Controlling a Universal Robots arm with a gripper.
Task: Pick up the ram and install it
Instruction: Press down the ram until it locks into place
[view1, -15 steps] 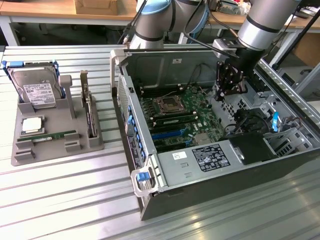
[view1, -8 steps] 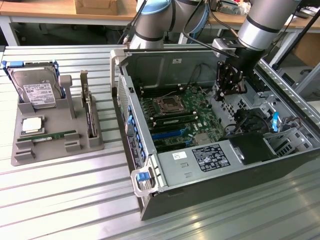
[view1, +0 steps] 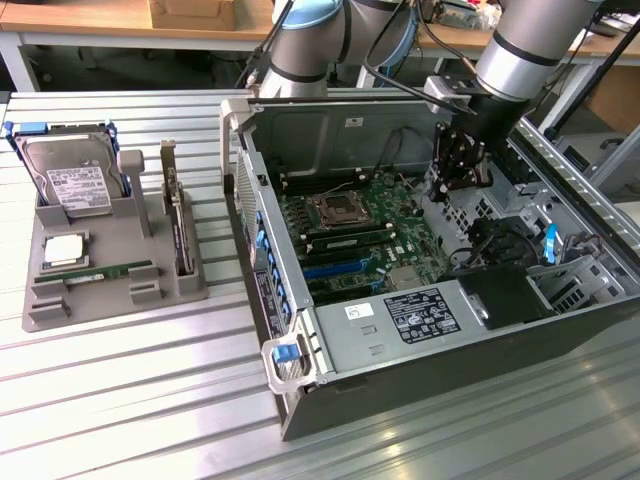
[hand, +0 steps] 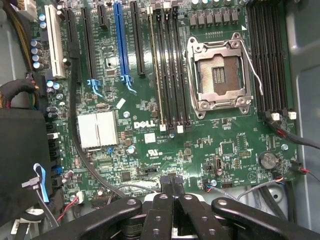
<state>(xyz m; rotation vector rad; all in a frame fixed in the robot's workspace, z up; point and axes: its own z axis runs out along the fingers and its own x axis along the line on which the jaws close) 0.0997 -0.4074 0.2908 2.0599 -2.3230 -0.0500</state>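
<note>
The case (view1: 560, 330) stands open, and the gripper (view1: 462, 165) hangs inside it over the board (hand: 150, 125), fingers pressed together, holding nothing. The ram (view1: 110, 272) stands on edge in the tray (view1: 60, 310), well apart from the case toward the exterior view's left, its long axis pointing at the case.

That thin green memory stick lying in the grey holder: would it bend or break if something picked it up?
The ram looks like a thin, rigid circuit board, so probably stiff rather than floppy, and light for its length. Being long and narrow, it could snap if twisted. It lies on edge in a slot of the grey tray, so a sideways nudge seems unlikely to tip it.
</note>
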